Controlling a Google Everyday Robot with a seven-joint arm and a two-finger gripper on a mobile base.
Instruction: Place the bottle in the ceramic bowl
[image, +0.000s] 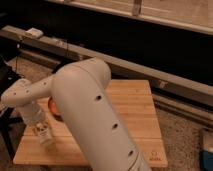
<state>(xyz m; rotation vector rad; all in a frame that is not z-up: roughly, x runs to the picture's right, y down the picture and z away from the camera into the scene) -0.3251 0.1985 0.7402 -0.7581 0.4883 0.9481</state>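
1. Nearest the camera, the thick white arm (95, 115) rose from the bottom edge, slanting up and left to a rounded joint. From there a slimmer link reached left to a second joint above the left edge of the surface (140, 110).
2. Below that second joint the gripper (36, 120) pointed down over the front left part of the surface, right on top of the bottle (44, 135). It was shut, but whether it truly had hold of the bottle could not be told, because the two pale shapes ran into one another.
3. The bottle looked whitish, with darker marks on its label. It stood roughly upright with its top towards the gripper, and its lower end was at the wood or just above it; which of the two could not be told.
4. Just behind the bottle, to the right, lay the ceramic bowl (53, 108). Only an orange-red sliver of it showed, as the arm covered the rest. The bottle was outside it, on the near side.
5. The surface was pale planked wood, square-cornered and bare on its right half.
6. Beyond it lay a speckled floor (185, 135), with a blue object (208, 152) at the right edge.
7. Farthest back a long grey ledge (130, 65) ran slantwise before a dark wall, and a small white box (35, 33) sat on its left end.
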